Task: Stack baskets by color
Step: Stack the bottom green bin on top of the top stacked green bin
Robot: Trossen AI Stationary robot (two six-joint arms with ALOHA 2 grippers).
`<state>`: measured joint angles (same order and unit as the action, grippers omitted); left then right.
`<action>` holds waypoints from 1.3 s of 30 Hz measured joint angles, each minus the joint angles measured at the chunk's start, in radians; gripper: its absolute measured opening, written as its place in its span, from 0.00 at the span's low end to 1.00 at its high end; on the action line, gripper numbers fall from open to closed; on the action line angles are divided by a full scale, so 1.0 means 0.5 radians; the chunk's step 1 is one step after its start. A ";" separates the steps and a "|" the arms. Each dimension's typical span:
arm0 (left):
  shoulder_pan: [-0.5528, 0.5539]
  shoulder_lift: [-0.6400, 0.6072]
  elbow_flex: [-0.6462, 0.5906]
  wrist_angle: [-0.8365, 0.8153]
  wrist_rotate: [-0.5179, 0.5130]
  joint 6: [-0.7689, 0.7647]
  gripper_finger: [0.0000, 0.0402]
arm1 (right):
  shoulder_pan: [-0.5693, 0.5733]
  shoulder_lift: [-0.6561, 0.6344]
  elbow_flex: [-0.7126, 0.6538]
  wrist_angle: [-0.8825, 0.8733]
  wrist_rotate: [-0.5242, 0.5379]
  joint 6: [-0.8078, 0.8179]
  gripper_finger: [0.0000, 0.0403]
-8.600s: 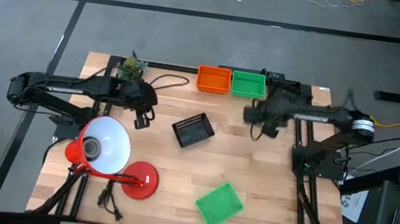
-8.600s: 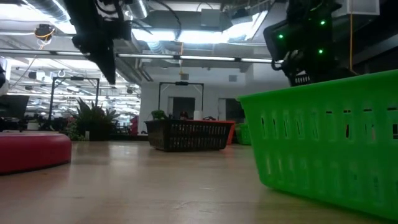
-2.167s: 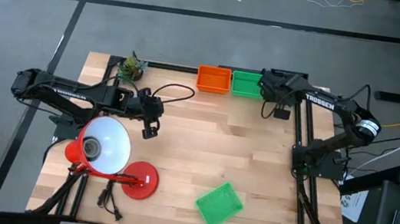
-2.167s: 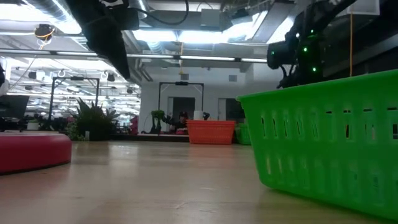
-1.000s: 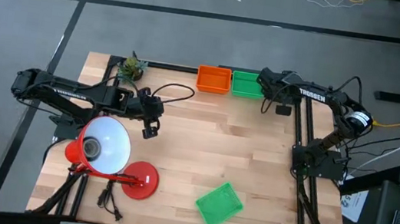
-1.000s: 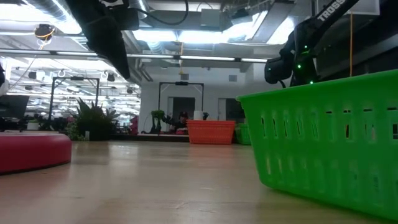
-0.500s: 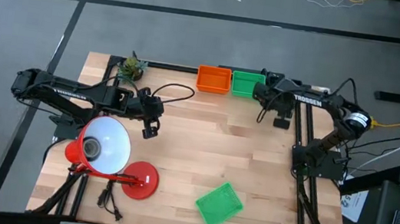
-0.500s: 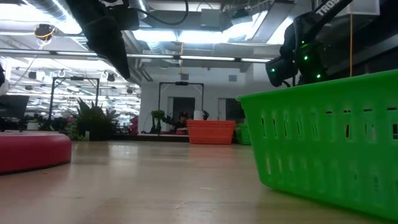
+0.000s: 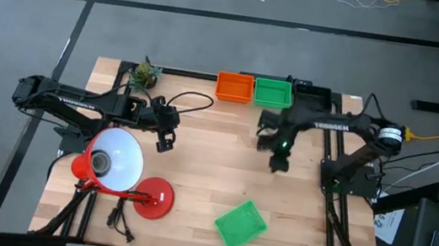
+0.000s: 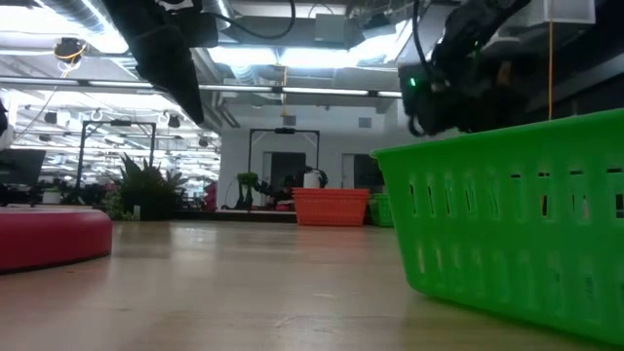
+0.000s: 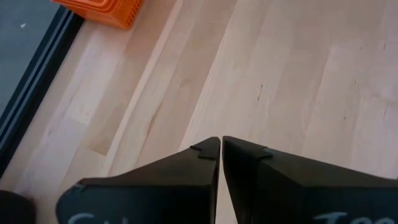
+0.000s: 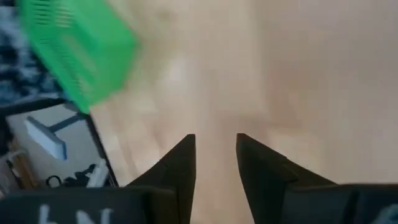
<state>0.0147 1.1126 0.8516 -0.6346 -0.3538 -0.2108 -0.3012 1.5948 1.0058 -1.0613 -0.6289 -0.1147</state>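
Ahead of my right gripper (image 9: pixel 275 162), toward the near table edge, lies the lone green basket (image 9: pixel 240 224), well apart from my fingertips. My right fingers (image 12: pixel 180 163) stand apart with nothing between them, over bare wood of the table (image 9: pixel 195 179). My left gripper (image 9: pixel 163 142) waits over the left half of the table, beside the red lamp (image 9: pixel 113 160), its fingers (image 11: pixel 202 163) pressed together on nothing.

Behind my right fingers, along the far edge, sit the orange stack (image 9: pixel 234 87) and the green stack (image 9: pixel 273 92), touching side by side. A black basket (image 9: pixel 312 94) appears to sit just past the green stack at the corner; I cannot confirm how many trays are in any stack.

Risks, as I judge them:
- The lone green basket sits skewed to the table edges. Its long axis runs diagonally, from the near side on my left to the far side on my right. If I descend without turning my wrist to match, my fingers may straddle a corner rather than a wall, and the tray could pivot or slide.
- Its walls are thin mesh. A shallow pinch on the rim may slip in transit.
- Carrying it back to the green stack, a tilted tray could catch the orange stack beside it.
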 joint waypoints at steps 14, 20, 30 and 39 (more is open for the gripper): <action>0.000 0.000 0.000 -0.001 0.000 0.006 0.03 | 0.997 0.000 0.000 1.131 0.693 0.196 0.24; -0.001 0.000 0.000 -0.004 0.021 0.006 0.03 | 1.186 0.006 0.000 1.309 0.806 0.280 0.24; -0.001 0.000 0.000 -0.011 0.022 0.007 0.03 | 1.395 0.104 0.000 1.513 0.995 0.368 0.24; -0.002 0.000 0.000 -0.018 0.023 0.006 0.03 | 1.399 0.228 0.000 1.494 1.015 0.433 0.24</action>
<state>0.0138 1.1126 0.8516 -0.6434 -0.3424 -0.2076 0.3985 1.7087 1.0058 -0.3141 -0.1214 0.1018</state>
